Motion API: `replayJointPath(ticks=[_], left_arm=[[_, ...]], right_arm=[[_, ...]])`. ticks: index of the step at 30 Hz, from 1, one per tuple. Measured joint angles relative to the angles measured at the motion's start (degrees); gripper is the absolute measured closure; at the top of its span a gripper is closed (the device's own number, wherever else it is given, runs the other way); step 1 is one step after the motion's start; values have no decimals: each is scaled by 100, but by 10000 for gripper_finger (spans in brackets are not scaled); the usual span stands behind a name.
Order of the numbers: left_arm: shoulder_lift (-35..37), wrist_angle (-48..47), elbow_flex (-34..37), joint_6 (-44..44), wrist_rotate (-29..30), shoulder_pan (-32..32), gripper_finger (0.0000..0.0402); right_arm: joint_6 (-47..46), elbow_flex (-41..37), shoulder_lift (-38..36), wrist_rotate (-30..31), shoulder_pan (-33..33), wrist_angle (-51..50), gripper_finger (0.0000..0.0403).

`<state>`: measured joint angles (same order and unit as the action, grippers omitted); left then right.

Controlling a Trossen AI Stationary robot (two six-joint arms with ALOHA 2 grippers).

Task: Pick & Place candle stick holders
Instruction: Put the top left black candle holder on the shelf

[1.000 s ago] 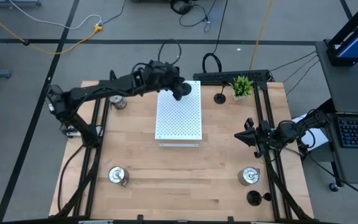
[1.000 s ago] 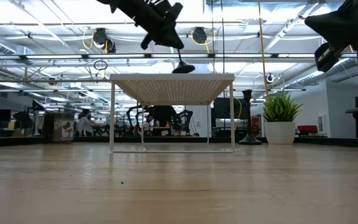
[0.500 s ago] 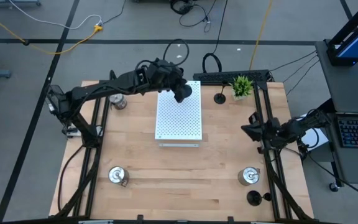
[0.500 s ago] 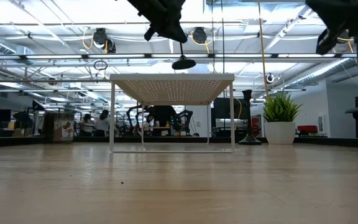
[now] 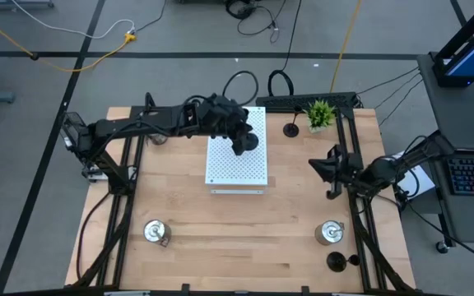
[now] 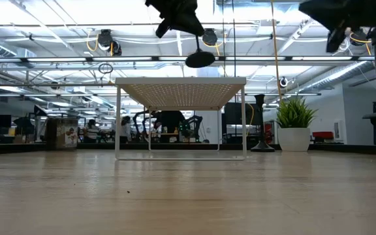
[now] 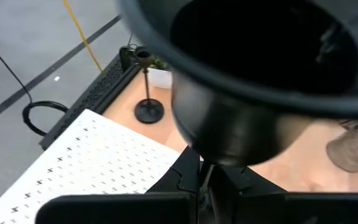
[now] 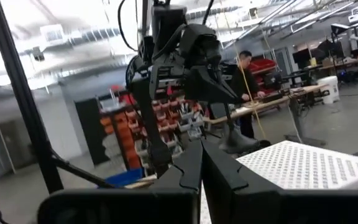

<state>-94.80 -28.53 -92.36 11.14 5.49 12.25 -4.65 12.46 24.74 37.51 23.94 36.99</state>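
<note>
A squat, shiny silver candle stick holder [image 5: 155,232] with a small side handle stands near the table's front left corner. Further back, the left gripper [image 5: 241,145] hangs above the white perforated board [image 5: 237,160], its fingers clamped on the thin stem of a black candle stick holder [image 6: 200,59]. That holder is upright, its round base showing as a dark disc clear of the board's top. In the left wrist view the cup fills much of the picture as a wide black bowl. Beyond the board, another black holder [image 5: 291,129] stands upright on its round base beside the small green plant [image 5: 320,113]. The right gripper [image 5: 321,168], fingers together and empty, moves above the table's right side. Near the front right corner sit a second silver holder [image 5: 329,233] and, just in front of it, a third black holder [image 5: 336,261].
</note>
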Motion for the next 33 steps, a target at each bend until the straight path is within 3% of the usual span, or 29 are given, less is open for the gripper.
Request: replayJointPath(ticks=[9,17,22,33], left_arm=[[0,247,0,60,8,-302,389],[0,76,-344,-125,258,-620,389],[0,-277,-631,-207,560,-776,389],[0,-337,-671,-173,665,-1072,389]], right_arm=[[712,1501,1808,-328,-53,-397,403],[95,2623,2843,-323,-634,-1640,395],[-24,3296,3387,-507,-898,-2382,354],[-89,4219,4262,-632,-1435,-2662,222]])
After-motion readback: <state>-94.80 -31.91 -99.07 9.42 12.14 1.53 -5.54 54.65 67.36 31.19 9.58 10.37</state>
